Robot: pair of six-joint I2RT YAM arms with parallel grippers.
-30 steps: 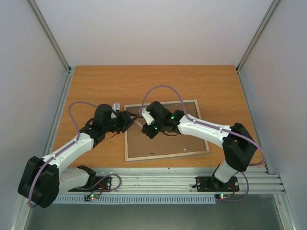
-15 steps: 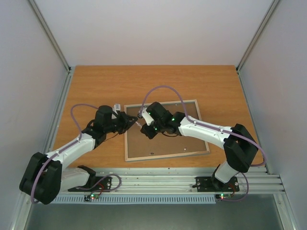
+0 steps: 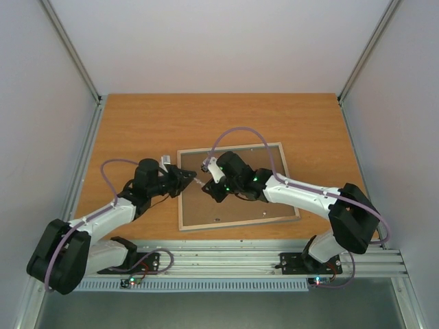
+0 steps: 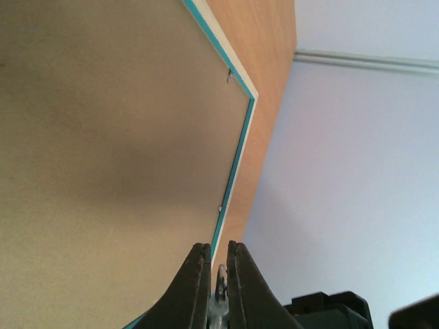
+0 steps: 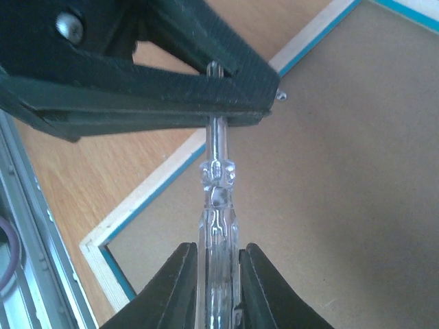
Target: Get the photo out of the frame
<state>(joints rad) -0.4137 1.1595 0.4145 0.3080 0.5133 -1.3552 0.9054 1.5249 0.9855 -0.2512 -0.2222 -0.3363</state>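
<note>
- At the 9 o'clock side of the frame (image 3: 237, 222), the left gripper (image 3: 186, 179) and right gripper (image 3: 208, 182) meet tip to tip on one screwdriver (image 5: 216, 181).
- The right gripper is clamped on the clear handle. The left gripper is closed tight across the bare metal shaft.
- The step in hand looks like a hand-over or a steadying of the tool, before any prying; nothing is out of the frame yet.
- The next move calls for one gripper to let go, so the other can carry the working end to a tab (image 4: 219, 208) on the frame's inner edge.
- The frame lies face down near the middle of the table (image 3: 137, 123), a little toward 6 o'clock, with its pale back rim up.
- The backing board (image 3: 236, 202) fills the frame. The photo does not show and is presumably beneath the board.
- In the way are the board itself, its small metal tabs, and two arms crowding the same spot.
</note>
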